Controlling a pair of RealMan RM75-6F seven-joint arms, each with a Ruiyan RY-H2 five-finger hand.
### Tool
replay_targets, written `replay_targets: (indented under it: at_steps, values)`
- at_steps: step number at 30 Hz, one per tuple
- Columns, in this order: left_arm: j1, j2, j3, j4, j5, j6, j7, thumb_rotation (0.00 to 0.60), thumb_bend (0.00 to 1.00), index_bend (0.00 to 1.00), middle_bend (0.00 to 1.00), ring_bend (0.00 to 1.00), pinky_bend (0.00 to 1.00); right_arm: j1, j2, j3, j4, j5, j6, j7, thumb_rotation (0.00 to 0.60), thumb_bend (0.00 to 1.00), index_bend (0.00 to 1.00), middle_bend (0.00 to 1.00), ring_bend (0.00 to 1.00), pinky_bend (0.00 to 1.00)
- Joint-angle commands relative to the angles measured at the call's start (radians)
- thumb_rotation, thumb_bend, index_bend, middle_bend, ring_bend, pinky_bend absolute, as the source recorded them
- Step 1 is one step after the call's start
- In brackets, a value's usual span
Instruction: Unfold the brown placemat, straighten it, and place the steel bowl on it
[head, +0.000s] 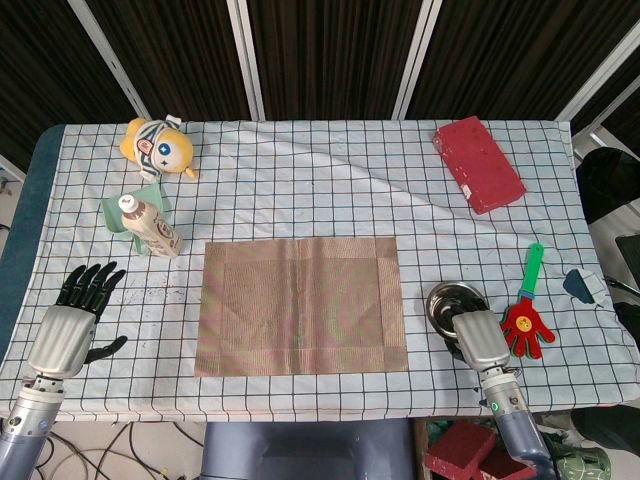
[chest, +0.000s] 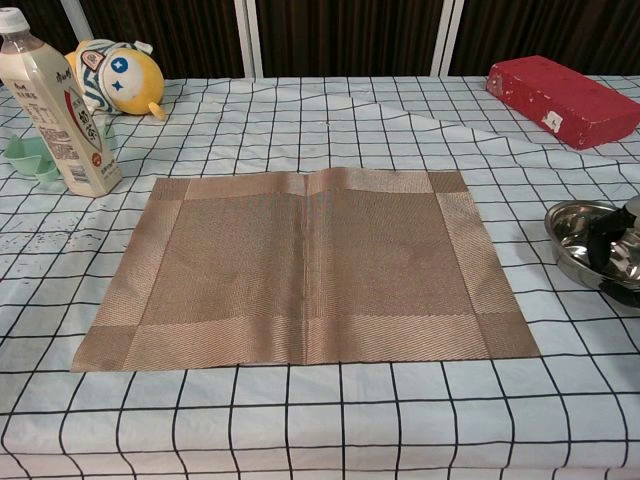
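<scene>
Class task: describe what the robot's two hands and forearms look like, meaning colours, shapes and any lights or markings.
Each hand, left hand and right hand, has a silver-grey, boxy metal back and black fingers. Behind each comes a rounded grey wrist and forearm. A small green light glows on the right wrist. No cables or printed markings are plainly visible.

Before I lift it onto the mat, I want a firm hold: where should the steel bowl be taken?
Probably by the near rim of the steel bowl, fingers inside, thumb outside, from the right hand side. It sits upright and open-topped, right of the brown placemat.
</scene>
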Motion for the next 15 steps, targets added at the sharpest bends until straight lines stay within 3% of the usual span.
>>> replay_targets:
  at_steps: [1, 5, 15]
  values:
    - [0.001, 0.001, -0.002, 0.0, 0.001, -0.002, -0.004, 0.6, 0.05, 0.08, 0.03, 0.03, 0.05, 0.005, -0.006, 0.001, 0.006, -0.005, 0.0, 0.012, 0.6, 0.43, 0.63, 0.51, 0.37, 0.3]
    - [0.002, 0.002, -0.006, -0.001, 0.001, -0.006, -0.008, 0.6, 0.05, 0.08, 0.03, 0.03, 0.05, 0.009, -0.003, -0.001, -0.005, -0.024, 0.012, 0.024, 0.6, 0.5, 0.69, 0.55, 0.4, 0.33]
    - [0.006, 0.002, -0.013, -0.002, 0.006, -0.005, -0.013, 0.6, 0.05, 0.08, 0.03, 0.03, 0.05, 0.035, 0.014, 0.013, -0.09, -0.076, 0.036, 0.006, 0.6, 0.51, 0.7, 0.57, 0.41, 0.33]
